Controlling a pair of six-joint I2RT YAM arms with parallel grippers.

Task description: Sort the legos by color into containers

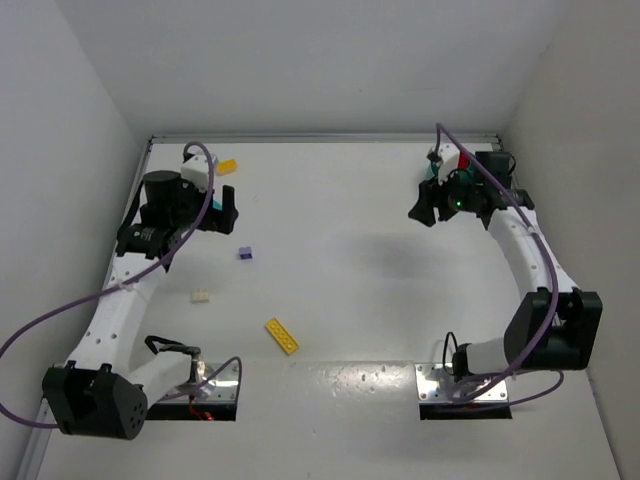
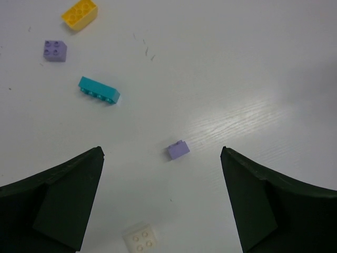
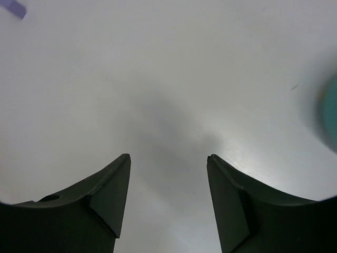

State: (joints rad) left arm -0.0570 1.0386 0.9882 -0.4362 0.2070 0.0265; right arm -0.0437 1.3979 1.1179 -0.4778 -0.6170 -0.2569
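Observation:
My left gripper (image 1: 228, 212) is open and empty above the table at the far left. In the left wrist view the gripper (image 2: 162, 153) has a small purple brick (image 2: 179, 149) lying between and just beyond the fingertips. A cream brick (image 2: 140, 239) lies nearer. A cyan brick (image 2: 99, 90), a purple square brick (image 2: 55, 50) and a yellow brick (image 2: 79, 13) lie farther off. My right gripper (image 1: 425, 208) is open and empty at the far right, over bare table (image 3: 167, 156). The teal dish (image 1: 432, 178) is mostly hidden behind that arm; its rim (image 3: 330, 113) shows at the right.
From above I see the yellow brick (image 1: 227, 166) at the back left, the small purple brick (image 1: 245, 253), the cream brick (image 1: 201, 296) and a long yellow plate (image 1: 282, 336) near the front. Something red (image 1: 462, 160) shows by the dish. White walls close in the table.

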